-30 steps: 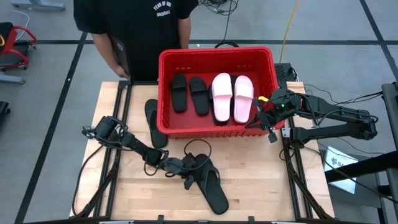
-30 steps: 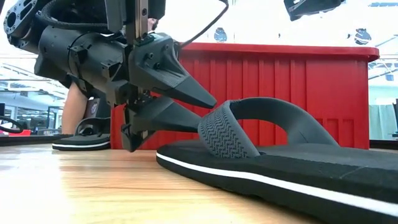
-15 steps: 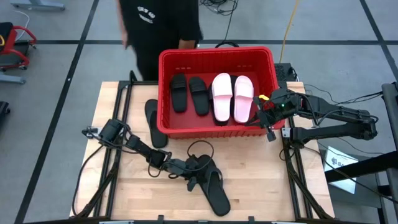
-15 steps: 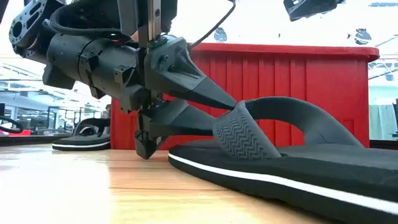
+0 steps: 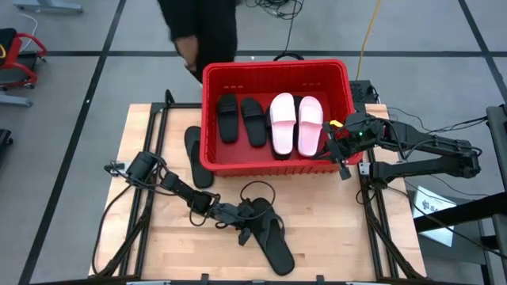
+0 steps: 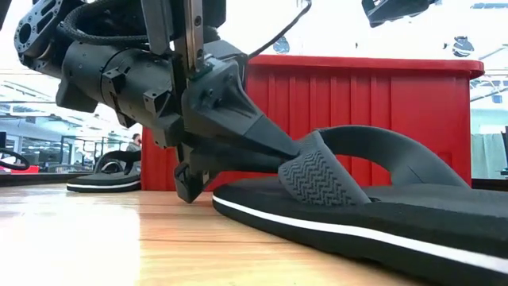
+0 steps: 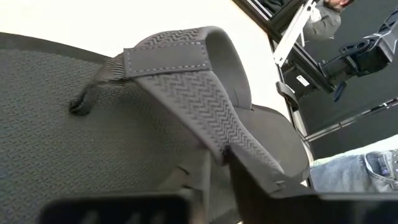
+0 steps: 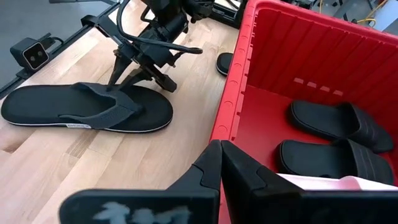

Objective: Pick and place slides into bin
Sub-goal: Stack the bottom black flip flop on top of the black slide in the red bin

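A black thong slide [image 5: 269,240] lies sole-down near the table's front edge, and my left gripper [image 5: 244,215] is shut on its ribbed strap [image 6: 317,171]. Another black slide [image 5: 194,154] lies flat on the table against the outside of the red bin's [image 5: 273,67] left wall. Inside the bin lie two black slides [image 5: 240,119] and two pink slides [image 5: 295,123], with more black slides under the pink ones. My right gripper [image 5: 342,158] hangs shut over the bin's near right corner, touching nothing. My left gripper [image 7: 227,158] pinches one side arm of the thong strap [image 7: 211,134] between its two fingers, one above it and one beneath it. The fingers [image 6: 270,143] slant down from the table's left. The slide's sole [image 6: 357,230] rests flat on the table.
The bin stands at the table's far middle, its thick rim [image 8: 242,56] well above the tabletop. Bare wood [image 5: 341,222] lies to the right of the held slide. A person [image 5: 202,32] stands behind the table's far edge. Cables trail from the left arm [image 5: 127,170].
My left gripper's fingers, which stood apart on either side of the strap, have shut on it. The slide stays on the table. The person behind the table has moved along the far edge.
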You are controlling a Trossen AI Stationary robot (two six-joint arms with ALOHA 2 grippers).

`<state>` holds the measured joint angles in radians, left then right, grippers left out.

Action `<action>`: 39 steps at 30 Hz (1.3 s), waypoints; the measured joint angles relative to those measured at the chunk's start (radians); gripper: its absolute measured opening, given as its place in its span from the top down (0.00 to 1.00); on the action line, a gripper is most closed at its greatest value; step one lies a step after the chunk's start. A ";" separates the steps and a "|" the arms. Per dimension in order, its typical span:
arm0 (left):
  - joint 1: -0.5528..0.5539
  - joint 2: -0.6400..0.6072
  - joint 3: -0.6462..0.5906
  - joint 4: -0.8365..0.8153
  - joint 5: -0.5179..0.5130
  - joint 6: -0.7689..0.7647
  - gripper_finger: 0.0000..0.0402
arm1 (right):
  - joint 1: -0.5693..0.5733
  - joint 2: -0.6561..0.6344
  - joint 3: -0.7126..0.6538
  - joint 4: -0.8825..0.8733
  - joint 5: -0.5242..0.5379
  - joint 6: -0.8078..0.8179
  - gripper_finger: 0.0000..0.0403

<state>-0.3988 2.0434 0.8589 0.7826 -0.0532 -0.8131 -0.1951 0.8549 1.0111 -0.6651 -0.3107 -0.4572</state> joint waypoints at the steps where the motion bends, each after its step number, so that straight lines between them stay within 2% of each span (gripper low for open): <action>1: 0.000 0.000 0.000 0.000 0.000 0.000 0.91 | 0.000 0.000 0.000 0.000 0.000 0.000 1.00; 3: 0.000 0.000 0.000 0.000 0.000 -0.003 0.97 | 0.000 0.000 0.000 0.000 0.000 0.000 1.00; 9: 0.000 -0.001 0.000 0.001 0.000 -0.026 0.99 | 0.000 0.000 0.000 0.000 0.002 0.000 1.00; 29: 0.025 -0.066 -0.001 0.036 0.027 -0.053 1.00 | 0.000 0.000 0.000 0.002 0.001 0.000 1.00; 39: 0.025 -0.167 0.014 -0.056 0.042 -0.017 1.00 | 0.000 0.000 0.000 0.001 0.000 -0.001 1.00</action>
<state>-0.3743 1.8762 0.8727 0.7270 -0.0111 -0.8301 -0.1947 0.8551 1.0111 -0.6640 -0.3111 -0.4583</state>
